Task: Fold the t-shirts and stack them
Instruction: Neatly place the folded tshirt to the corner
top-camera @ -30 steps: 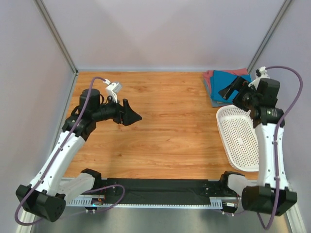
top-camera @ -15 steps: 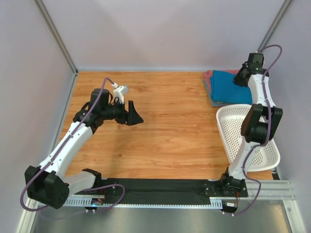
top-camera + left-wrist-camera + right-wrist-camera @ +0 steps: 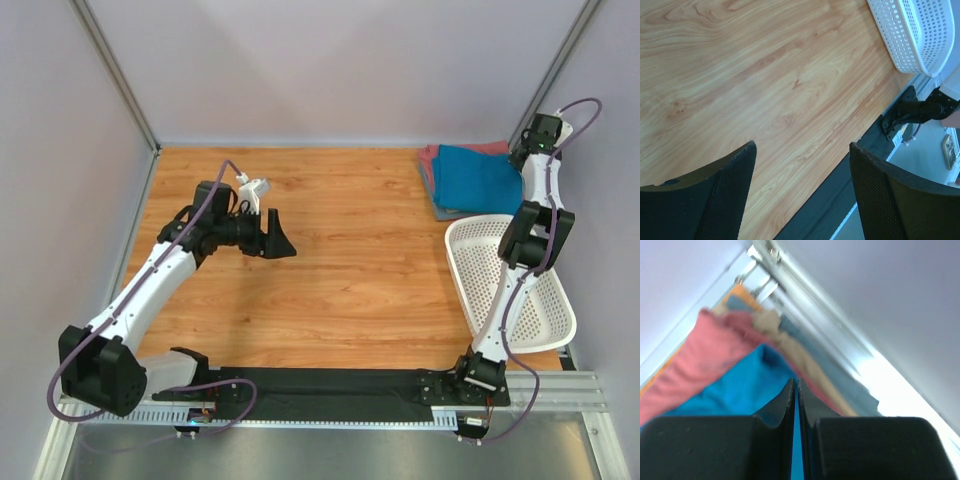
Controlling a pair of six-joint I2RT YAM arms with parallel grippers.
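The t-shirts lie stacked at the back right corner: a teal-blue one (image 3: 480, 180) on top, a salmon-red one (image 3: 432, 160) under it, and a grey-blue edge (image 3: 447, 212) at the bottom. My right gripper (image 3: 527, 158) hangs over the stack's far right corner, shut, with nothing between its fingers. Its wrist view is blurred and shows the shut gripper (image 3: 795, 382) in front of the teal-blue shirt (image 3: 740, 390) and the salmon-red shirt (image 3: 700, 360). Over bare wood left of the middle, my left gripper (image 3: 277, 240) is open and empty; it shows wide apart in its wrist view (image 3: 802, 145).
A white perforated basket (image 3: 470, 270) sits at the right edge in front of the stack and also shows in the left wrist view (image 3: 905, 40). Grey walls and corner posts (image 3: 545, 85) enclose the table. A black strip (image 3: 330, 385) runs along the near edge.
My right arm has swung down and back to the far right corner, and its gripper has gone from open to shut. The left arm moved slightly lower, still open.
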